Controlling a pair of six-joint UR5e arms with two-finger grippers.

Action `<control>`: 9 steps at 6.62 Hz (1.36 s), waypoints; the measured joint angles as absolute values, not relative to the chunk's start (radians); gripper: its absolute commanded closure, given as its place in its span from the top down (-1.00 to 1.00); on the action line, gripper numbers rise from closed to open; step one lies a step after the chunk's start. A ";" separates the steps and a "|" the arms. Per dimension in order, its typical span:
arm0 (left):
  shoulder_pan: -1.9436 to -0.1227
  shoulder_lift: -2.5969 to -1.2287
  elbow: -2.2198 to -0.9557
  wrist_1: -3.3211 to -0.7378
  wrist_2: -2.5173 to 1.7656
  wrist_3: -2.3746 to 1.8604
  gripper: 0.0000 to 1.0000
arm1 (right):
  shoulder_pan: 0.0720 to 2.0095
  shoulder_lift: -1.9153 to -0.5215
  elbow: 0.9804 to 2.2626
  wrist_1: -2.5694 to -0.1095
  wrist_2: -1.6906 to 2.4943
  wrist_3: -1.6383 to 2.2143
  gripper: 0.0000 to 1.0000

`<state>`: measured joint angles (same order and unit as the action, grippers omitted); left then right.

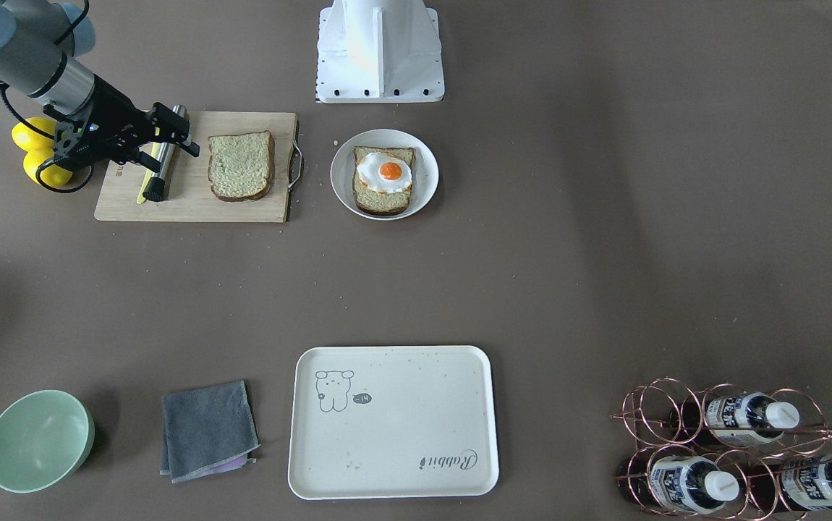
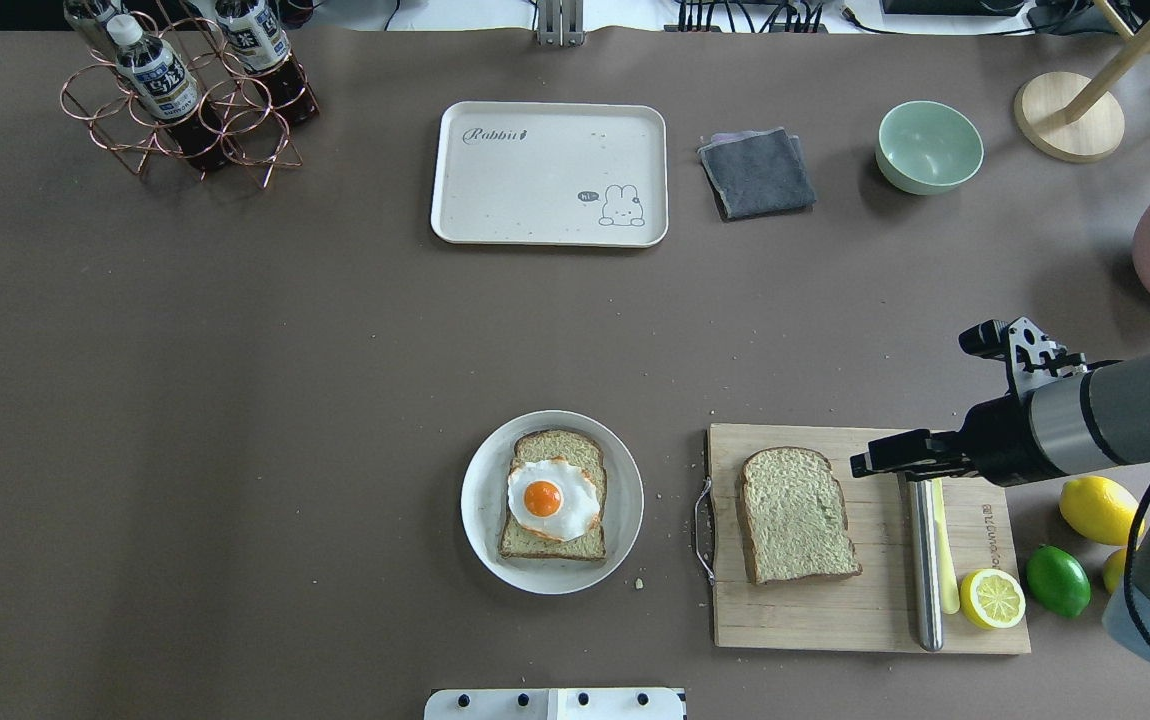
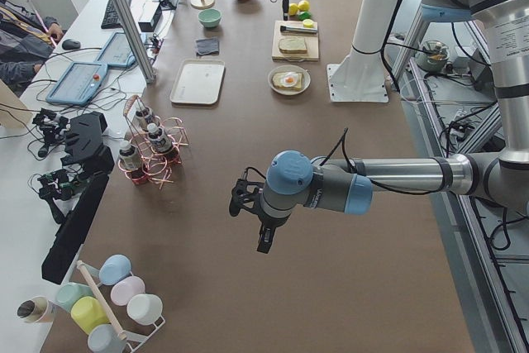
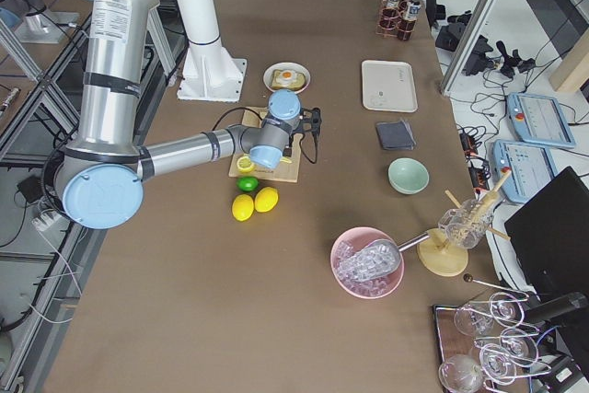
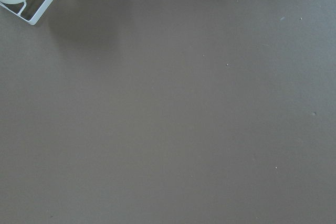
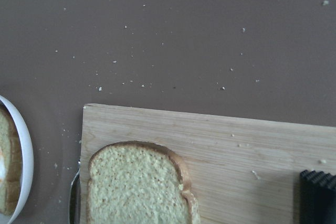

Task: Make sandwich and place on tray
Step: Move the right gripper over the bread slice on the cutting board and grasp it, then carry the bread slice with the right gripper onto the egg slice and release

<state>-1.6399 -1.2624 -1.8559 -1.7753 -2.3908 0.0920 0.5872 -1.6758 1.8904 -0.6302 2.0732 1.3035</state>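
Sandwich (image 2: 543,498) unassembled: egg-topped slice (image 2: 575,545) on the plate (image 2: 480,520), second slice (image 2: 797,515) on the cutting board (image 2: 835,615) beside the right claw (image 2: 870,462), which hovers level above a knife (image 2: 925,570), jaws nearly wide open. Left claw (image 3: 263,241) points down over bare counter, wide open. Tray (image 2: 535,190) sits well apart.

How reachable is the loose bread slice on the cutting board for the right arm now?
Likely yes. The right gripper hovers over the cutting board beside the bread slice, only bare wood between them. The knife lies under the arm, off that path.
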 measured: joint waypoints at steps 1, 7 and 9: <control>-1.640 -1.268 -1.852 -1.775 -2.390 0.092 0.96 | 0.519 -1.671 1.888 -0.630 1.970 1.309 0.58; -1.640 -1.277 -1.850 -1.775 -2.390 0.093 0.96 | 0.447 -1.645 1.862 -0.631 1.917 1.313 -1.00; -1.640 -1.278 -1.850 -1.776 -2.391 0.093 0.95 | 0.461 -1.646 1.866 -0.635 1.927 1.312 -1.00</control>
<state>-1.6398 -1.2777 -1.8505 -1.7762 -2.3911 0.0925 0.4614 -1.6457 1.8659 -0.6347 1.9266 1.3120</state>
